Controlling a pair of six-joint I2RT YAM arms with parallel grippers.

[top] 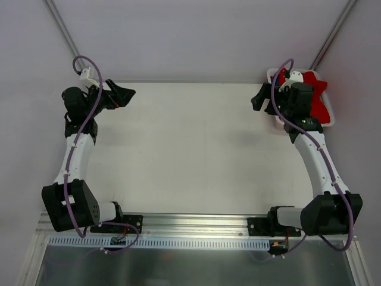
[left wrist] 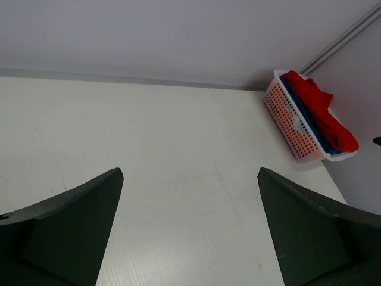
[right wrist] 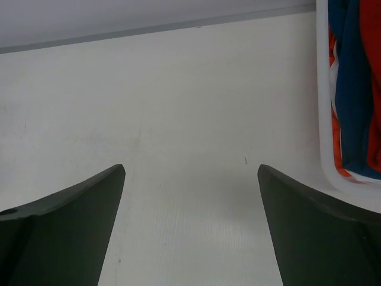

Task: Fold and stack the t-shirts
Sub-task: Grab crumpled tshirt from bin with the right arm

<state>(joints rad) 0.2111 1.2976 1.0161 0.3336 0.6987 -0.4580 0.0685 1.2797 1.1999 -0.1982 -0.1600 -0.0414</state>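
The red t-shirt (top: pixel 318 107) lies crumpled in a white slatted basket (top: pixel 331 121) at the back right corner of the table. The left wrist view shows the red shirt (left wrist: pixel 324 116) lying over the blue t-shirt (left wrist: pixel 302 111) inside the basket (left wrist: pixel 292 128). The right wrist view shows the blue shirt (right wrist: pixel 352 89) and a strip of red shirt (right wrist: pixel 375 53) behind the basket's rim (right wrist: pixel 324 119). My right gripper (top: pixel 258 98) (right wrist: pixel 191 168) is open and empty over bare table just left of the basket. My left gripper (top: pixel 126 96) (left wrist: pixel 189 173) is open and empty at the back left.
The white table (top: pixel 190 149) ends at grey walls behind and at both sides. Two metal rods (top: pixel 62 30) (top: pixel 333 33) run up the back corners. Both arm bases sit on a metal rail (top: pixel 196 223) at the near edge.
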